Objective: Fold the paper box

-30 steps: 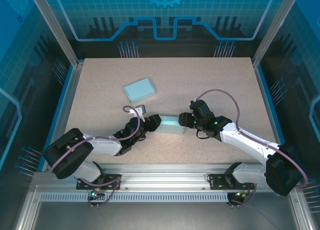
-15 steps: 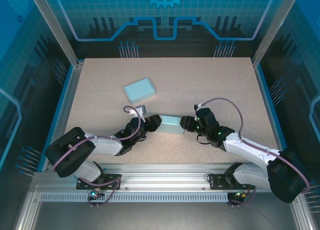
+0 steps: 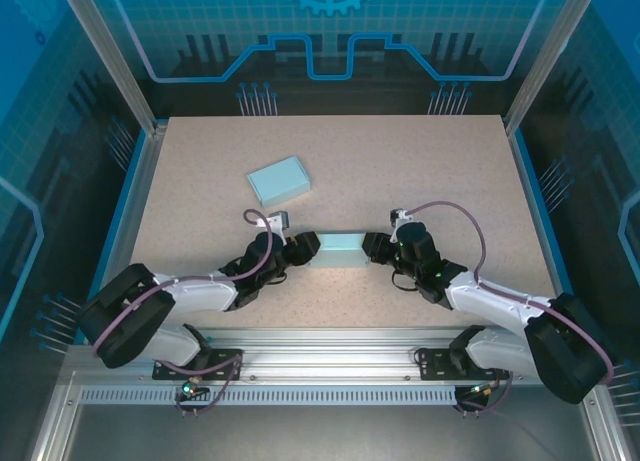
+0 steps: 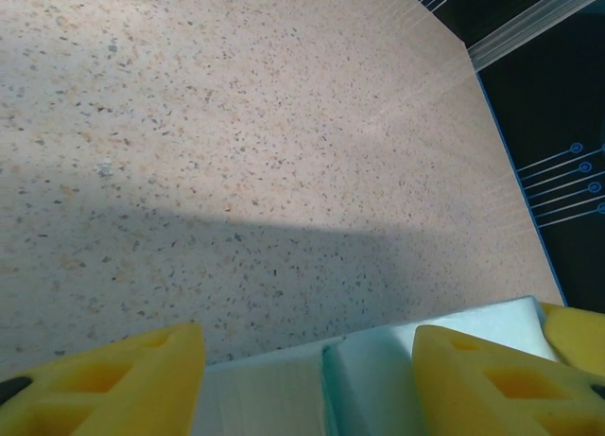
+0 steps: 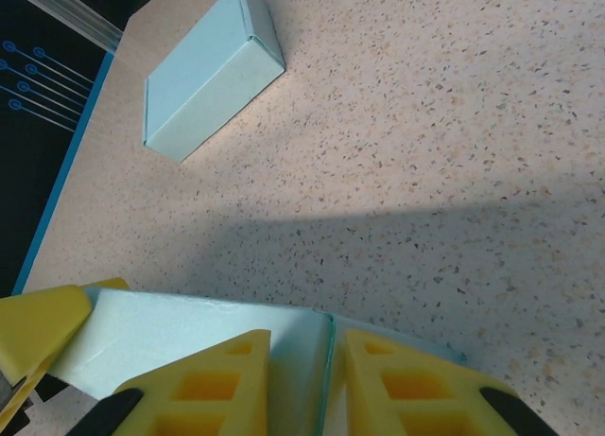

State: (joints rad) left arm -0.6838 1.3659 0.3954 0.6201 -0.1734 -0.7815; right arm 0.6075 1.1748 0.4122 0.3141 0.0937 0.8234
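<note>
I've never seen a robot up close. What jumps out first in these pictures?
A pale blue paper box lies toward the near edge of the speckled table, with the left hand and the right hand meeting it from either end. A second box sits farther back, to the left.

Setting: robot lab, an enclosed test cell. Evidence as seen from above: left arm (image 3: 195,291) and right arm (image 3: 495,296) are bolted side by side to a slotted aluminium rail (image 3: 320,366) at the near edge of a speckled table (image 3: 400,171). A bare cable (image 3: 445,204) loops over the right arm. Aluminium posts (image 3: 113,66) rise at the table's corners, with dark printed panels at the sides. The back wall (image 3: 330,31) is a blue panel printed with circuit lines and a gear. Both arms reach to one small pale box (image 3: 340,249); a second box (image 3: 278,181) lies farther back on the table
</note>
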